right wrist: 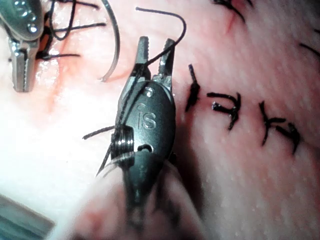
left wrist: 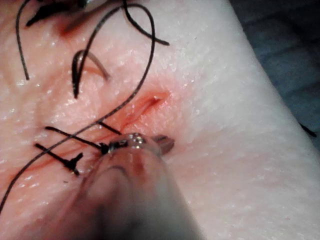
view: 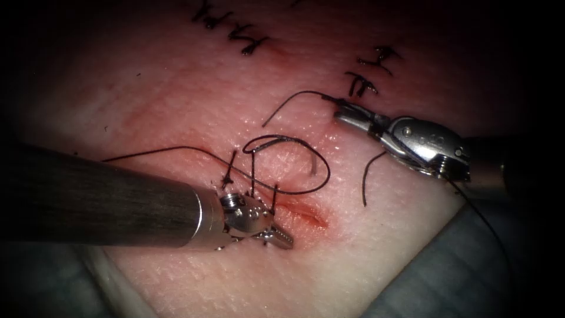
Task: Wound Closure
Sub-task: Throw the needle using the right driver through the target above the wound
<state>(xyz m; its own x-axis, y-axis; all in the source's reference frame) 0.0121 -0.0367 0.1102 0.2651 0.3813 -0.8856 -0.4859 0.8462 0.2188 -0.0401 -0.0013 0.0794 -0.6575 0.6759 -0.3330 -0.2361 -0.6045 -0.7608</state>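
The open stretch of the cut [view: 309, 217] [left wrist: 145, 105] lies in the tissue just right of my left tool [view: 281, 237] [left wrist: 162, 144] [right wrist: 20, 75]. Its jaws are shut with nothing visible in them. The curved needle [view: 316, 165] [left wrist: 95, 59] [right wrist: 116, 45] rests free on the tissue above the cut, held by neither tool. Dark thread [view: 294, 191] loops around it. My right tool [view: 340, 115] [right wrist: 155, 50] hovers up and to the right, jaws slightly open, with thread [right wrist: 162, 50] running between them and back over the tool's body.
Finished stitches [view: 253, 176] cross the cut beside the left tool. Older knotted stitches [view: 371, 73] [right wrist: 225, 107] sit near the right tool. A loose cut thread end [view: 366, 176] lies on the tissue. Grey-blue cloth [view: 471, 265] borders the tissue's lower right edge.
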